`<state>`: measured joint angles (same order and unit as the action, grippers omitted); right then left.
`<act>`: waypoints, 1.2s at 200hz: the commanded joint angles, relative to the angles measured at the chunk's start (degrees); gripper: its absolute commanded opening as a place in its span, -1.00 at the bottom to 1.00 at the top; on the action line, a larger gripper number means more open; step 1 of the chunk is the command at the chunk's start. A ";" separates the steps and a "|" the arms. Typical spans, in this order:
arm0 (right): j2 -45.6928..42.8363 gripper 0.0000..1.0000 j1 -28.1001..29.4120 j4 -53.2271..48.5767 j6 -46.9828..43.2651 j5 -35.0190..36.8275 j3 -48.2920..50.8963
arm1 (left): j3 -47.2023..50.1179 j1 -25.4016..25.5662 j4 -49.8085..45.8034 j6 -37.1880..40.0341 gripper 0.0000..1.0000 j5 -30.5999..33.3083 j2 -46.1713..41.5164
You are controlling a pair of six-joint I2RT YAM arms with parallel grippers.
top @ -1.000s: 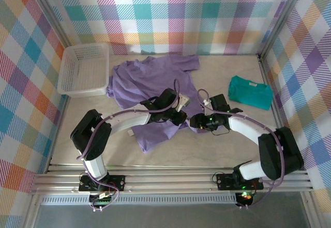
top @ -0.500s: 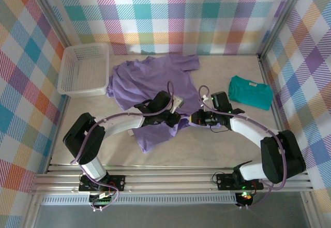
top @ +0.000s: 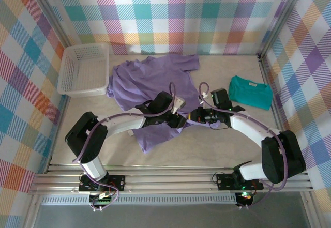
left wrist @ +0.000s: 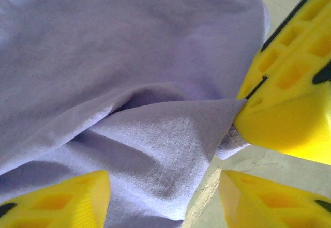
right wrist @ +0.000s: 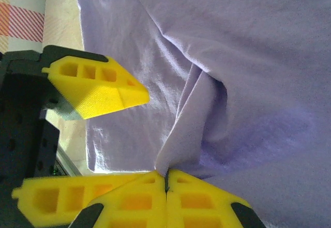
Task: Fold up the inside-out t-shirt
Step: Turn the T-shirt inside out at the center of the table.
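- A fold of the soft, limp inside-out t-shirt (top: pixel 150 78) is pinched by the right gripper (right wrist: pixel 166 184).
- The left gripper (left wrist: pixel 164 199) is held spread; hems are best gripped.

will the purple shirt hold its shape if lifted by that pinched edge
Probably floppy: the shirt creases and tents where the right end effector pinches it. Likely light, since the cloth looks thin. The rest would probably drag and bunch.
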<state>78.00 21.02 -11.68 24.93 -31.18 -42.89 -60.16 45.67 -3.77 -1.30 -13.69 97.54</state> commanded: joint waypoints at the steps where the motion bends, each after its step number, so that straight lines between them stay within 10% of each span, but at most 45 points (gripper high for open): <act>1: -0.04 -1.00 -0.95 -1.60 0.85 -2.04 -2.50 | 2.00 0.43 3.53 0.78 0.32 -1.58 0.71; 59: 0.23 -1.00 -2.15 -1.73 2.05 -3.85 -3.34 | 0.12 0.56 6.19 0.72 0.37 -0.82 5.40; 101: -0.15 -1.00 -2.14 -8.50 0.70 5.31 -4.73 | -3.21 0.40 6.39 -0.61 -0.77 0.15 6.12; 125: -7.44 -0.12 -0.78 -17.49 -2.79 24.37 -4.55 | -4.68 -0.90 1.89 -3.11 -1.00 1.17 2.72; 154: -23.33 0.20 3.82 4.11 -11.24 5.43 10.57 | -8.50 -3.43 -8.01 -4.20 -1.00 -2.85 -0.89; 197: -15.64 0.04 20.87 32.81 -23.19 19.52 20.10 | -15.20 -5.97 -22.29 -2.60 -1.00 -5.01 -4.81; 240: 4.66 -0.11 22.04 57.90 -28.68 27.83 18.49 | -19.77 -7.43 -31.24 -0.65 -1.00 -5.06 -8.42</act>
<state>74.91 42.85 24.80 2.81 -10.50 -21.56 -77.06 39.20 -26.81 -3.27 -17.17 92.07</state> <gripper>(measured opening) 0.458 0.053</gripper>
